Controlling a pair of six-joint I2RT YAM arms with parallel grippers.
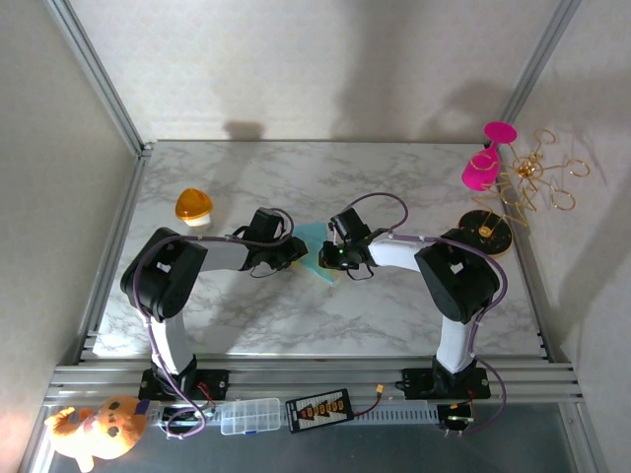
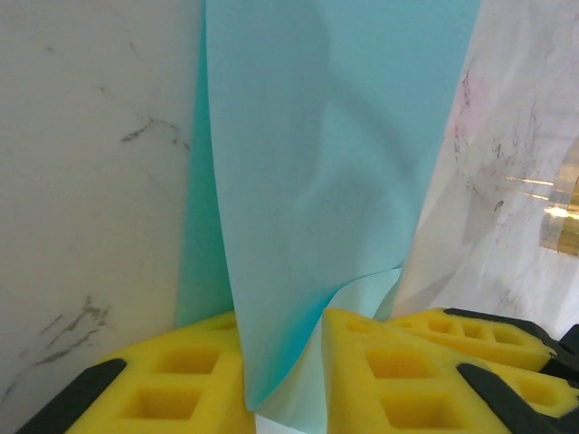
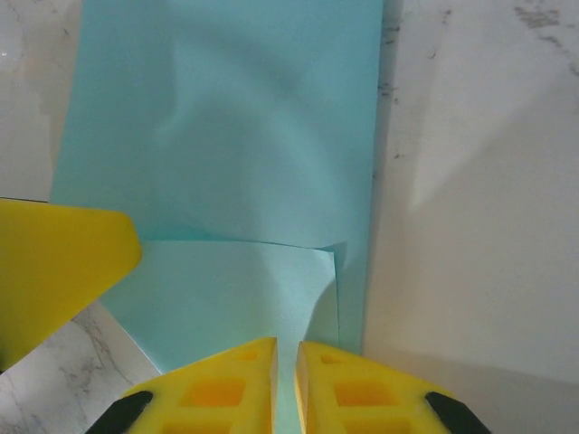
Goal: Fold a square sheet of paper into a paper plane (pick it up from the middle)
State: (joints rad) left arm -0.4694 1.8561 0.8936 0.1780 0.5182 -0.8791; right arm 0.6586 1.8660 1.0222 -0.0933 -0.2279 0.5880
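Observation:
The square sheet of paper [image 1: 314,240] is teal and partly folded, lying mid-table between the two grippers. My left gripper [image 1: 293,258] reaches it from the left. In the left wrist view the paper [image 2: 326,181] rises ahead, and a loose curled fold of it hangs in the narrow gap of the gripper [image 2: 285,380], whose jaws are still slightly apart. My right gripper [image 1: 331,258] reaches it from the right. In the right wrist view this gripper [image 3: 287,384] is slightly open at the near edge of the paper [image 3: 226,136], where a lighter flap is folded over. The left gripper's yellow fingertip [image 3: 54,271] shows at the left.
An orange dome [image 1: 194,205] sits at the back left of the marble table [image 1: 296,315]. At the back right stand a pink object [image 1: 480,169], a black round base [image 1: 484,230] and gold wire pieces [image 1: 537,182]. Aluminium frame rails run along the table's sides.

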